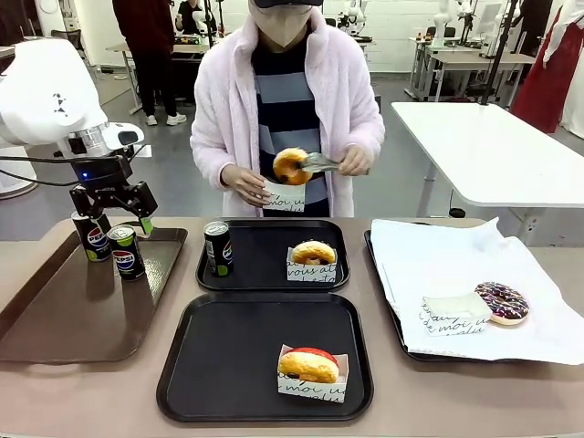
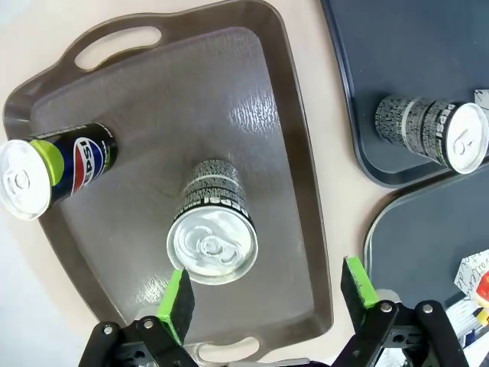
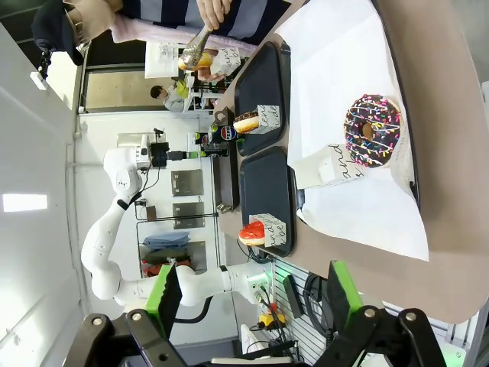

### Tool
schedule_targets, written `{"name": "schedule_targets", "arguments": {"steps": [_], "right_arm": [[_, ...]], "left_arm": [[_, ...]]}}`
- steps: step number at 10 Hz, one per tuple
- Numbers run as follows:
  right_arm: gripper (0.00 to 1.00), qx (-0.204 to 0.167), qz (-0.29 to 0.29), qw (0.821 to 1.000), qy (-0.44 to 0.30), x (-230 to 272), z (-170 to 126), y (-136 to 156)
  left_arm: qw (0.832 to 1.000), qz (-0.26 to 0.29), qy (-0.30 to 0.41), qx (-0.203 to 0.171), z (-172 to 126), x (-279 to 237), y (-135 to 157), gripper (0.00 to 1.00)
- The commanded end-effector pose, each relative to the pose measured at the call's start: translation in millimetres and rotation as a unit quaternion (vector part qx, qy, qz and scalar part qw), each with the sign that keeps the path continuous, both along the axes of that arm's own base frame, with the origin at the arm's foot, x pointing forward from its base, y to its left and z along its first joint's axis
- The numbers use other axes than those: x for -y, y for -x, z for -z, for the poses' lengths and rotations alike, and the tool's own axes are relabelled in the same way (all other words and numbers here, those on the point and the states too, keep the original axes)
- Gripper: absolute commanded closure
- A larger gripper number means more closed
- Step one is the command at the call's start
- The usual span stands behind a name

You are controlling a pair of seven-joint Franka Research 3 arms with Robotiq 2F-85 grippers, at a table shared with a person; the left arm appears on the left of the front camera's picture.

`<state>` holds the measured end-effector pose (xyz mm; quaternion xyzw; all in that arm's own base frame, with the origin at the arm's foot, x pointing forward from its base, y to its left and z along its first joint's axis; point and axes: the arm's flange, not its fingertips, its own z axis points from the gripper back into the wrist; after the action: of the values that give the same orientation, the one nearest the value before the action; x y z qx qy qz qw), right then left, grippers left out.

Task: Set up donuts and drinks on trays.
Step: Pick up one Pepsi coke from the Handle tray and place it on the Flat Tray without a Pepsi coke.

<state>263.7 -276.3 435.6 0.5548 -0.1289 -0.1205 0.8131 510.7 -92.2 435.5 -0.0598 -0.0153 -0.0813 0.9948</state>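
Over the glossy brown tray (image 1: 64, 310) hangs my left gripper (image 1: 114, 219), open, above two Pepsi cans (image 1: 91, 237) (image 1: 125, 251). In the left wrist view its green pads (image 2: 177, 304) straddle empty air just off the nearer can (image 2: 214, 229). A third can (image 1: 217, 247) stands on the far black tray (image 1: 265, 274) beside a sleeved glazed donut (image 1: 313, 258). The near black tray (image 1: 228, 347) carries a red-iced donut (image 1: 310, 367). The person holds a glazed donut (image 1: 292, 166) in tongs over a paper sleeve (image 1: 285, 194). My right gripper (image 3: 254, 290) is open and holds nothing.
At the right, a white-paper-lined tray (image 1: 429, 265) holds a chocolate sprinkled donut (image 1: 502, 302) and an empty sleeve (image 1: 454, 315). The person stands at the far edge, hands over the far black tray.
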Motion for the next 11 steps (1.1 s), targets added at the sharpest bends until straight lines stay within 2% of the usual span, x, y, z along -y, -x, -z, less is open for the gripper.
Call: {"name": "schedule_targets", "arguments": {"steps": [1, 4, 5, 9, 11], "right_arm": [[0.00, 0.007, 0.000, 1.000, -0.005, 0.3, -1.0, -0.5], [0.00, 0.007, 0.000, 1.000, -0.005, 0.3, -1.0, -0.5], [0.00, 0.007, 0.000, 1.000, -0.005, 0.3, -1.0, -0.5], [0.00, 0.007, 0.000, 1.000, -0.005, 0.3, -1.0, -0.5], [0.00, 0.007, 0.000, 1.000, -0.005, 0.3, -1.0, -0.5]], "left_arm": [[1.000, 0.008, -0.002, 0.015, -4.1, 1.4, 16.3, 0.00], [0.999, -0.004, -0.028, 0.029, -9.6, 4.5, 19.0, 0.00], [1.000, 0.008, -0.004, 0.011, -11.5, 3.5, 11.7, 0.00], [1.000, 0.009, -0.008, 0.012, -11.5, 3.5, 13.0, 0.00], [0.997, -0.041, -0.044, 0.055, -8.7, 1.9, 10.1, 0.00]]}}
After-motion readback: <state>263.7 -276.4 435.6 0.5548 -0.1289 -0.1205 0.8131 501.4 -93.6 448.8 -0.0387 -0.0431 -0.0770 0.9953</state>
